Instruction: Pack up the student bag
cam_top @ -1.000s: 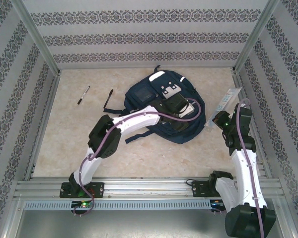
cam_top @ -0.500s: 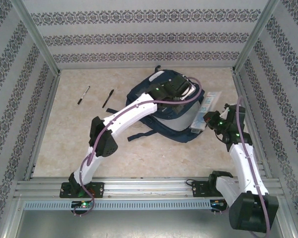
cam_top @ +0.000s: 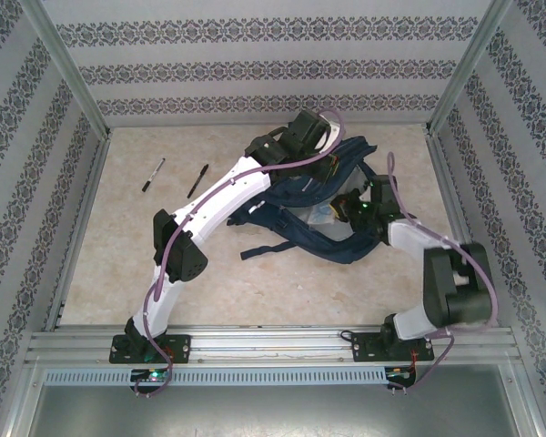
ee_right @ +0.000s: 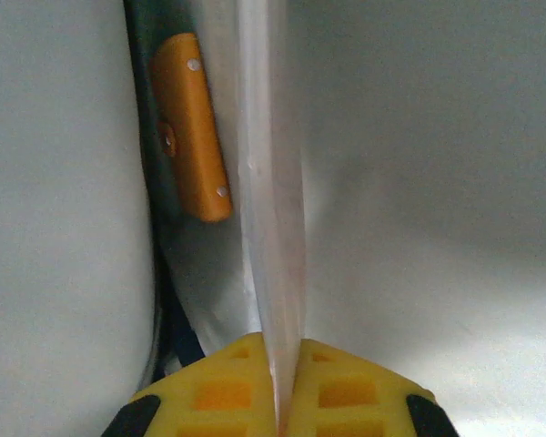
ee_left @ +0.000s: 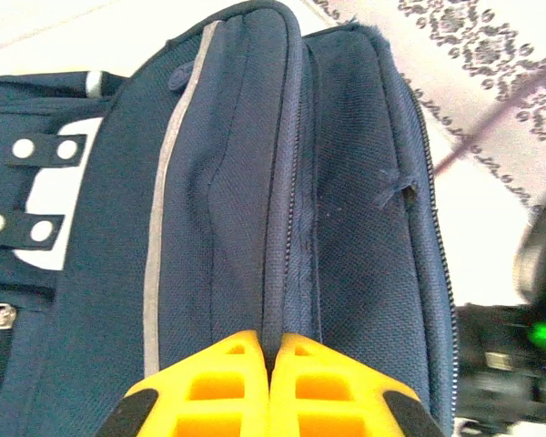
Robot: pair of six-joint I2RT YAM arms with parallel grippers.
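The large navy-blue fabric backpack (cam_top: pixel 300 223), slumped at mid-table, looks soft and floppy, best held by its firmer zipper seam (ee_left: pixel 287 182), which the left gripper (ee_left: pixel 270 350) pinches while the right gripper (ee_right: pixel 278 364) clamps a thin clear plastic sleeve (ee_right: pixel 273 228).

Rumpled navy-blue student bag (cam_top: pixel 320 238), grey-striped, dark straps splayed nearward.

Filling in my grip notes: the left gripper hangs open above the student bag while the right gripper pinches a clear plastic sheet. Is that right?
Not open: the left wrist view shows the left gripper shut on the student bag, pinching a fabric ridge beside the zipper. The right gripper does pinch the clear plastic sheet.
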